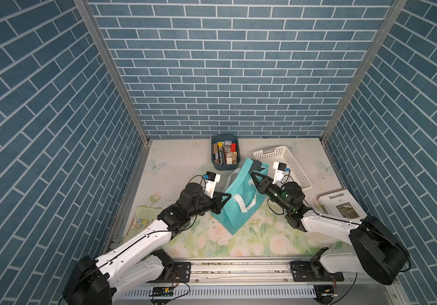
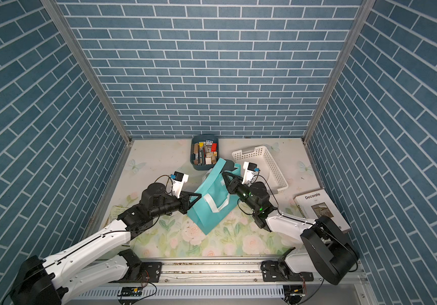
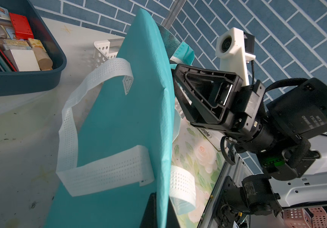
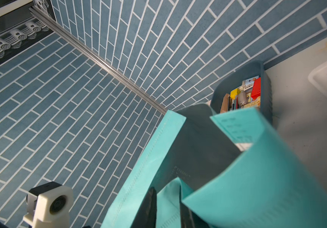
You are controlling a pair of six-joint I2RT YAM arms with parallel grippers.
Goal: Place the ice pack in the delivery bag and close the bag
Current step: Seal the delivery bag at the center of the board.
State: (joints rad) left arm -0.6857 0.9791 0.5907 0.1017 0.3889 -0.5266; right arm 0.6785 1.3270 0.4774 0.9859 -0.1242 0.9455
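Risk: the delivery bag (image 1: 238, 203) leans and its mouth looks narrow. If either side slips free, it may fold shut or tip.
Left gripper (image 1: 224, 203): jaws together, clamped on the bag's left edge.
Bag: mid-desk (image 1: 175, 163), between the arms, just near of the blue bin (image 1: 226, 167).
Ice pack: not seen in any view.
Right gripper (image 1: 253, 179): jaws slightly apart with teal rim fabric between them. Whether they pinch it cannot be told.

The delivery bag (image 1: 238, 203) stands mid-table with a narrow mouth. The left gripper (image 1: 226, 198) presses its side and the right gripper (image 1: 253, 176) blocks its rim. A blue bin (image 1: 213, 161) and a white basket (image 1: 292, 169) crowd in just behind. The table (image 1: 175, 158) is open at the far left and in front.
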